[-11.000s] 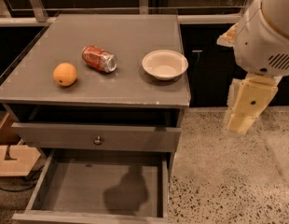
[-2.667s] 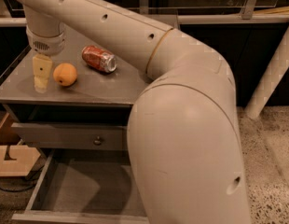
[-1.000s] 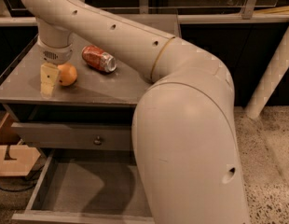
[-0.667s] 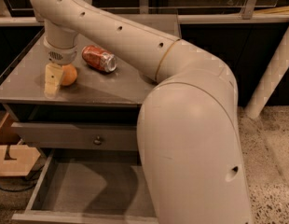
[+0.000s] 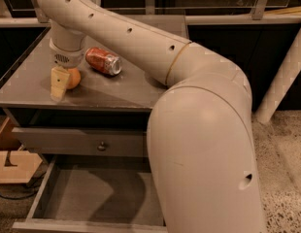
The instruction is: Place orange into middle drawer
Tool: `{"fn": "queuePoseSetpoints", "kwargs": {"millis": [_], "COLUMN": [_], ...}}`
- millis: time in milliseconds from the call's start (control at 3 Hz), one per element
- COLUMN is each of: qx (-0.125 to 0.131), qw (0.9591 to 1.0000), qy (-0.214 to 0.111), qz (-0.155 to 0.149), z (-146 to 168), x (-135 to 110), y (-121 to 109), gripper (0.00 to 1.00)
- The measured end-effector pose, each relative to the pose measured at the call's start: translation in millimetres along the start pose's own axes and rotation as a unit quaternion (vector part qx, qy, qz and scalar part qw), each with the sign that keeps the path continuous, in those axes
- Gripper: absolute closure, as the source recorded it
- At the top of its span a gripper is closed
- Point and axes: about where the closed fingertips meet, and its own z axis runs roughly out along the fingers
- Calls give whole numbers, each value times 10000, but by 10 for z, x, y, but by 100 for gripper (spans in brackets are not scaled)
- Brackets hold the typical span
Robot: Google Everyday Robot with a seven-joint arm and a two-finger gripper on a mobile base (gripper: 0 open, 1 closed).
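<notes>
Cream moulded plastic, smooth and matte, covers the robot arm [image 5: 199, 130], which fills the centre and right of the frame. It arches from the lower right up to the upper left, a reach that puts its wrist above the work surface. Small round holes dot its upper link.

The grey cabinet [image 5: 121, 89] presents a flat, dull top with a squared edge across the upper left. This top serves as the pick-up surface.

The middle drawer [image 5: 92, 198] stands pulled out at the lower left, directly below the cabinet front. It is a wide, shallow grey box with a bare flat floor and low walls. Judged from its position, it is open to receive the fruit from above. Above it, the closed grey drawer front [image 5: 58, 141] carries a small round metal knob [image 5: 102, 145].

The red soda can [image 5: 103, 61] lies on its side on the top, glossy and cylindrical, near the fruit but apart from it.

The gripper [image 5: 62, 84] hangs at the upper left, low over the top and against the left side of the orange [image 5: 74, 77]. It is not yet closed on the fruit, merely beside it.

The orange sits on the cabinet top, round and matte-skinned, not yet in the drawer.
</notes>
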Motion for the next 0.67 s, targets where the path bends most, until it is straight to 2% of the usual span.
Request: {"fn": "queuePoseSetpoints", "kwargs": {"millis": [667], "qx": [0], "qw": [10000], "qy": [0], "qz": [0], "z": [1], "x": [0], "y": [0], "gripper": [61]}}
